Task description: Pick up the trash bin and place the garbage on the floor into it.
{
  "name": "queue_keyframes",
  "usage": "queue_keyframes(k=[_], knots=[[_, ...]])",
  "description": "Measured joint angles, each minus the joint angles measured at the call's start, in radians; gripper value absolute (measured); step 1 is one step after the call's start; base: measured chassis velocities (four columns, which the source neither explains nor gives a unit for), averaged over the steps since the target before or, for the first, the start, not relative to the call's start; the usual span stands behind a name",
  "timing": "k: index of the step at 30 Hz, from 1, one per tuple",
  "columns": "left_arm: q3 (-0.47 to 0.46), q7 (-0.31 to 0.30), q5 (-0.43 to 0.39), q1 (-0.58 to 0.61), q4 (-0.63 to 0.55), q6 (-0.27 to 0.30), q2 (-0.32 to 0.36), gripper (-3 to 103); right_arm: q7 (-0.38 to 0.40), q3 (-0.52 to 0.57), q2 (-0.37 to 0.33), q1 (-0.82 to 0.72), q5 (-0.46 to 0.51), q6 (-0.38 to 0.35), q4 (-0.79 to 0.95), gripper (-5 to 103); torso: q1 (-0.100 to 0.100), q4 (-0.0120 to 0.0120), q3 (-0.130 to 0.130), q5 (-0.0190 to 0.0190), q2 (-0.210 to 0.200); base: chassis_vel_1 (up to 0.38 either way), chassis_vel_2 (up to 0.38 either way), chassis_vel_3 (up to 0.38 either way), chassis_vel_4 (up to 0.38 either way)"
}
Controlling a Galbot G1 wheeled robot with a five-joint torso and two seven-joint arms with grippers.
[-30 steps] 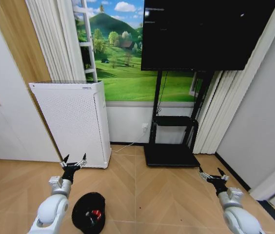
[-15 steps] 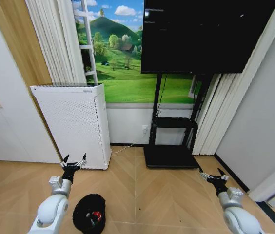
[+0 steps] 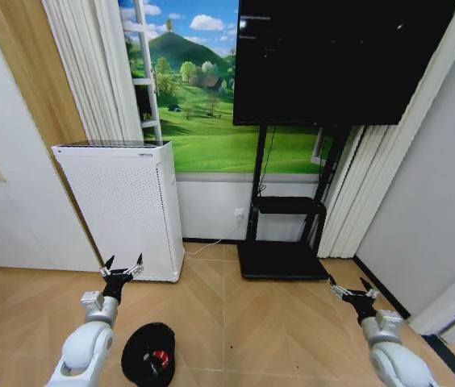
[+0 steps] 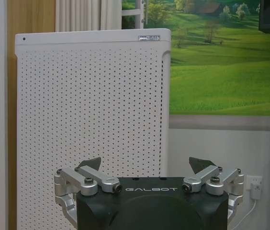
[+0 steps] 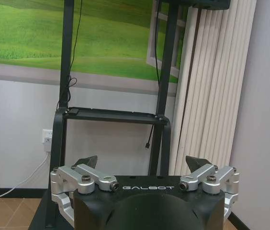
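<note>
The trash bin [image 3: 148, 354] is a small black round basket standing on the wooden floor [image 3: 276, 322] at the bottom left of the head view, with a red piece of garbage [image 3: 160, 355] inside it. My left gripper [image 3: 123, 266] hangs open just above and behind the bin, holding nothing. In the left wrist view the left gripper [image 4: 146, 165] faces the white appliance with its fingers spread. My right gripper [image 3: 352, 288] is open and empty over the floor at the lower right. The right wrist view has the right gripper [image 5: 141, 162] pointing at the TV stand.
A tall white perforated appliance [image 3: 123, 205] stands against the wall behind the left arm. A black TV stand [image 3: 285, 234] with a flat base carries a big screen [image 3: 340, 56]. White cupboard doors [image 3: 2, 185] are at the left, curtains [image 3: 348, 193] at the right.
The head view has shifted slightly, so the room sits a little lower and to the right in the picture. Both arms hold the same pose, and the bin sits in the same spot.
</note>
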Motion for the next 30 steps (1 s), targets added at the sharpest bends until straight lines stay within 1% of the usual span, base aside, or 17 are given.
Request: queue_keyframes(k=[10,12,19,21,30], knots=[[0.0,0.0,0.0,0.0,0.0,0.0,0.0,100,0.0,0.0,0.0,0.0,0.0,0.0,0.0,100,-0.001,-0.0001,-0.003,0.0,-0.004,0.036,0.032,-0.034,-0.038],[0.0,0.0,0.0,0.0,0.0,0.0,0.0,100,0.0,0.0,0.0,0.0,0.0,0.0,0.0,100,-0.002,0.0002,-0.003,-0.0003,-0.005,0.08,0.09,-0.109,-0.08],[0.0,0.0,0.0,0.0,0.0,0.0,0.0,100,0.0,0.0,0.0,0.0,0.0,0.0,0.0,100,-0.003,0.0003,-0.005,0.0002,-0.007,0.026,0.015,-0.013,-0.016],[0.0,0.0,0.0,0.0,0.0,0.0,0.0,100,0.0,0.0,0.0,0.0,0.0,0.0,0.0,100,-0.003,-0.0002,-0.005,0.0,-0.008,-0.119,-0.09,0.078,0.077],[0.0,0.0,0.0,0.0,0.0,0.0,0.0,100,0.0,0.0,0.0,0.0,0.0,0.0,0.0,100,-0.004,0.0,-0.006,-0.0002,-0.009,-0.157,-0.149,0.139,0.148]])
